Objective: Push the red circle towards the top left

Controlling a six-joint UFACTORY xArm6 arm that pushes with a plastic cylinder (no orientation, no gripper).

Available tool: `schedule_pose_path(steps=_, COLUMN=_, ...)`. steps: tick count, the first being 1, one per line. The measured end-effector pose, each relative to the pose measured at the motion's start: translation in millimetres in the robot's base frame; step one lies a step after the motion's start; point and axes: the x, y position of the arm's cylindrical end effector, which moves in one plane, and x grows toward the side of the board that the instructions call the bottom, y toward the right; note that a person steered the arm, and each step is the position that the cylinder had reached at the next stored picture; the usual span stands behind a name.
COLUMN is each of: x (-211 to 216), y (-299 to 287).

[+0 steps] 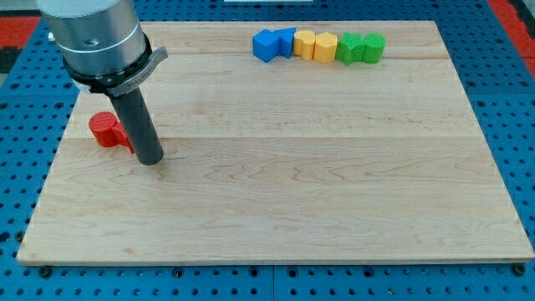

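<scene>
Tool: straight dark rod, no hand fitted, so nothing grasped or released; my tip [150, 160] resting on the board.
Tip position: just right of and slightly below the red circle [104, 129], apparently touching a second red piece [127, 140] half hidden behind the rod.
Task item: red circle, lying flat near the board's left edge, about mid-height, left of the rod.
Second red piece: shape not determinable; possibly a separate block, possibly part of the circle's outline.
Other blocks: row well right of and above the red circle, along the top edge; blue blocks [273, 43], yellow blocks [315, 45], green blocks [361, 48], adjoining one another.
Risk one: circle already close to the left edge; a push with too much leftward bias likely to tip it off the board.
Risk two: hidden red piece between tip and circle; a push through it likely to deflect the circle off line or drive both pieces together.
Risk three: off-centre contact on a round side; circle likely to roll around the tip and slip out sideways.
Surface: pale wooden board [292, 201], grain running left to right, smooth, unobstructed above the red circle.
Surroundings: blue perforated base [518, 125] round the board; red panels at the view's top corners.
</scene>
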Motion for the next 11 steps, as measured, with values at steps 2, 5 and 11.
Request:
schedule_pose_path(steps=2, x=8, y=-66)
schedule_pose_path(steps=5, x=-53, y=-66)
schedule_pose_path(steps=11, x=-123, y=-79)
